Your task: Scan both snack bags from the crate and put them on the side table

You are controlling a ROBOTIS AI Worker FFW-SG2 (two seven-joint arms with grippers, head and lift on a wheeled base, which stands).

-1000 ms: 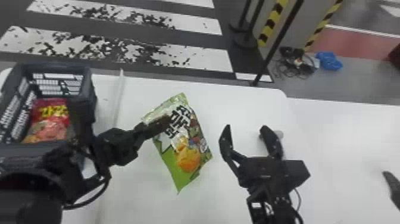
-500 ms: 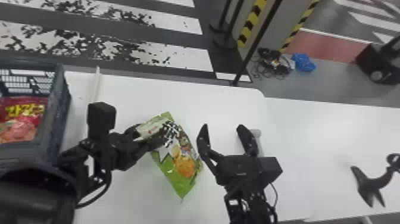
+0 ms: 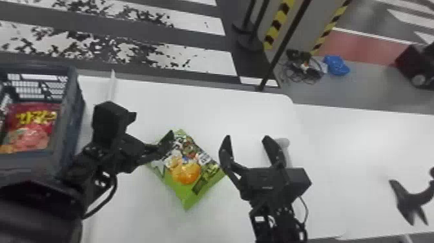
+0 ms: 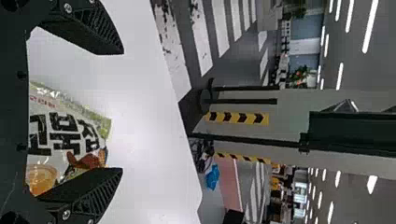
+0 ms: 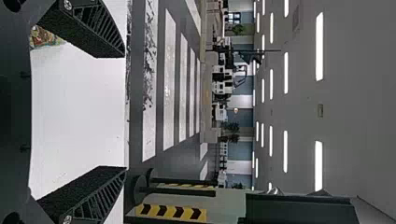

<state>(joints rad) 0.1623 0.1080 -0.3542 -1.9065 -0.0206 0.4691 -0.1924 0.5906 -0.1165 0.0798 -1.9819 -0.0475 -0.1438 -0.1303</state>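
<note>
On the white table (image 3: 135,206) in front of me, the green snack bag (image 3: 197,176) lies printed face up, its long axis slanting from far left to near right, with the orange picture toward the near end. My left gripper (image 3: 168,142) is at the bag's far-left part, fingers spread apart; I can't tell whether they touch it. My right gripper (image 3: 248,138) is just to the right of the bag, fingers also well parted. I count one crate (image 3: 69,129) and two snack bags: the green one, and a red one (image 3: 30,129) inside the crate at the left.
</note>
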